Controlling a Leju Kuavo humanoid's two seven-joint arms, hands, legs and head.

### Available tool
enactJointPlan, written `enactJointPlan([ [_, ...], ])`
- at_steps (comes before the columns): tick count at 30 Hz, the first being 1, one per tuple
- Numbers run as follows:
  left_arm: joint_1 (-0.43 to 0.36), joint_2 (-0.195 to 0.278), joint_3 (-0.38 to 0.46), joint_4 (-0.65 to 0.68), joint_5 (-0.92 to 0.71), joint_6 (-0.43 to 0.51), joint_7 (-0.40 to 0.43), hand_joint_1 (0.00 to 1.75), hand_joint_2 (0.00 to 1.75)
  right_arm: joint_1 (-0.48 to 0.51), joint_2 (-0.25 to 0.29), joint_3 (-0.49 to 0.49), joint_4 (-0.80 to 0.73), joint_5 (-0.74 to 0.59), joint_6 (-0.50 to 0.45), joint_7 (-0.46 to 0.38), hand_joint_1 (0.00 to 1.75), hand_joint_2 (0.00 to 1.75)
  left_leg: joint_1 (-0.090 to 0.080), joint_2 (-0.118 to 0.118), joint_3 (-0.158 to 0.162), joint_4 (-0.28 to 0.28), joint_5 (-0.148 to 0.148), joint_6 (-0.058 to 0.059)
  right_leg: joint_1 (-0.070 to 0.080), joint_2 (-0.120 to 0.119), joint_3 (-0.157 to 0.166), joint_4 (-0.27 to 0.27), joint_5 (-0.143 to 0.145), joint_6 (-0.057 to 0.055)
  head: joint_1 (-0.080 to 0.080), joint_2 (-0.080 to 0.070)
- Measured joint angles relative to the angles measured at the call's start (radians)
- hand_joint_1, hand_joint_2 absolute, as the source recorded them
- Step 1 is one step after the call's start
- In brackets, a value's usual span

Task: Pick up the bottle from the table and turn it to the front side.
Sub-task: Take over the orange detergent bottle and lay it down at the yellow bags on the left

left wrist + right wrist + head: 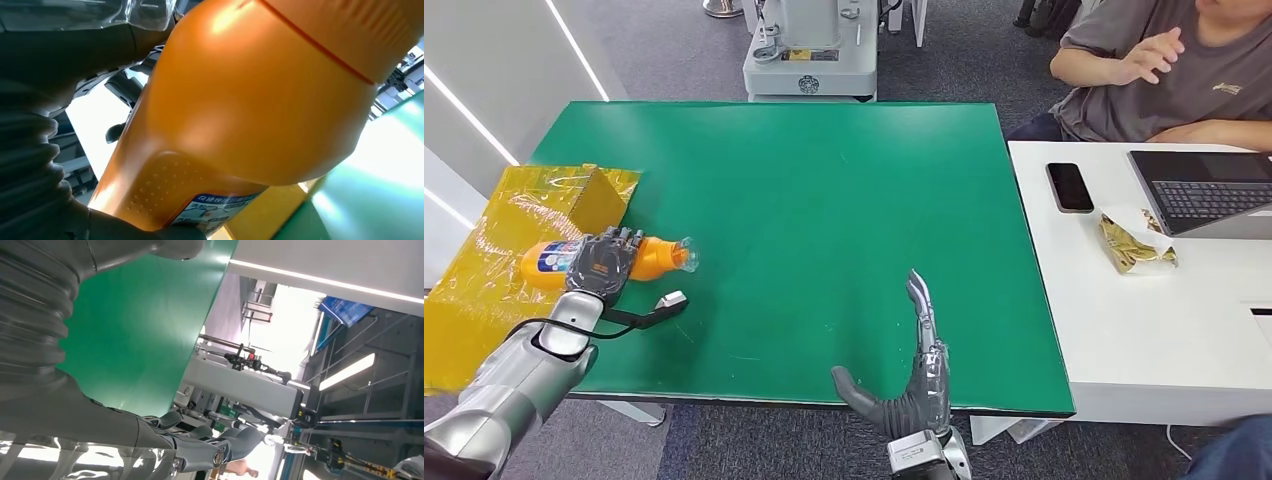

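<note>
The left hand [602,262] wraps around the orange bottle [656,257], which it holds on its side, partly over the yellow box. The right hand [916,380] is spread wide, holding nothing, well apart from the bottle.

We see the head view bright, even and sharp, soft shadows on the green worktop [824,200]. Up close, glare washes the orange bottle [260,100], softly blurred. Blown-out windows and ceiling strip lights flare behind our right wrist view.

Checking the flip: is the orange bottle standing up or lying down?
Lying down: the orange bottle is held lengthwise, its clear cap toward the table's middle, left hand over it.
</note>
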Motion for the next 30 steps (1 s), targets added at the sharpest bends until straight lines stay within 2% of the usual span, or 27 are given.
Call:
enactJointPlan([
  [5,0.008,-0.013,0.000,0.005,0.000,0.013,-0.047,1.75,1.75,-0.001,-0.005,0.003,0.000,-0.001,0.005,0.002,0.00,1.75,0.000,0.000,0.000,0.000,0.000,0.000,0.000,0.000,0.000,0.000,0.000,0.000,0.000,0.000],
  [12,-0.001,-0.021,0.000,0.006,0.001,-0.002,-0.072,1.75,1.75,-0.001,-0.017,0.010,0.002,-0.010,0.021,0.001,0.00,1.75,0.000,0.000,0.000,0.000,0.000,0.000,0.000,0.000,0.000,0.000,0.000,0.000,0.000,0.000],
  [15,-0.002,-0.019,0.002,0.006,0.004,-0.004,-0.074,1.68,1.75,-0.001,-0.022,0.011,0.003,-0.023,0.023,-0.003,0.00,1.75,0.000,0.000,0.000,0.000,0.000,0.000,0.000,0.000,0.000,0.000,0.000,0.000,0.000,0.000],
  [19,-0.001,-0.016,0.020,0.009,0.011,-0.030,-0.064,0.04,1.75,-0.001,-0.030,0.015,0.004,-0.030,0.019,-0.005,0.00,1.75,0.000,0.000,0.000,0.000,0.000,0.000,0.000,0.000,0.000,0.000,0.000,0.000,0.000,0.000],
  [20,-0.001,-0.015,0.026,0.010,0.013,-0.048,-0.055,0.00,1.75,-0.001,-0.031,0.015,0.004,-0.032,0.018,-0.005,0.00,1.75,0.000,0.000,0.000,0.000,0.000,0.000,0.000,0.000,0.000,0.000,0.000,0.000,0.000,0.000],
  [26,0.000,-0.014,0.076,0.022,0.036,-0.234,0.060,0.00,1.75,-0.007,-0.036,0.017,0.005,-0.038,0.019,-0.005,0.00,1.75,0.000,0.000,0.000,0.000,0.000,0.000,0.000,0.000,0.000,0.000,0.000,0.000,0.000,0.000],
  [30,0.004,-0.014,0.101,0.025,0.029,-0.258,0.124,0.00,1.75,-0.018,-0.036,0.019,0.011,-0.038,0.023,-0.004,0.00,1.75,0.000,0.000,0.000,0.000,0.000,0.000,0.000,-0.001,0.000,0.000,0.000,0.000,0.000,0.000],
])
